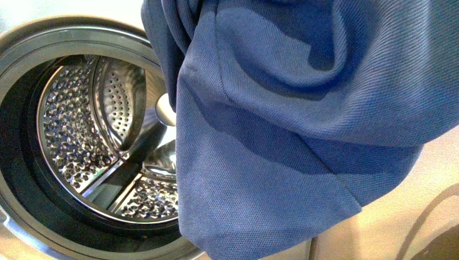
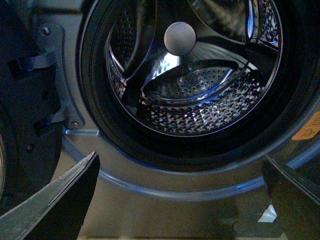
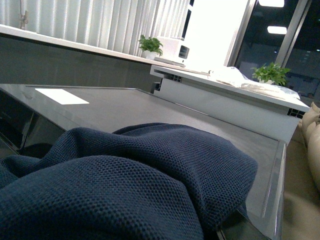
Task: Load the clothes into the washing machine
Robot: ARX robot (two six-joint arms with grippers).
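Now carrying: clothes [image 1: 281,135] hide my right tool, its grip untellable; left tool [image 2: 180,160] gapes empty facing the washing machine [image 1: 21,54]; next, push them in.

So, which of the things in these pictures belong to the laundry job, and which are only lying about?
For the job: garment; washer; drum; left gripper, open.
Lying about: plant by the blinds; plant by the dark window; white shelf; beige cushion.
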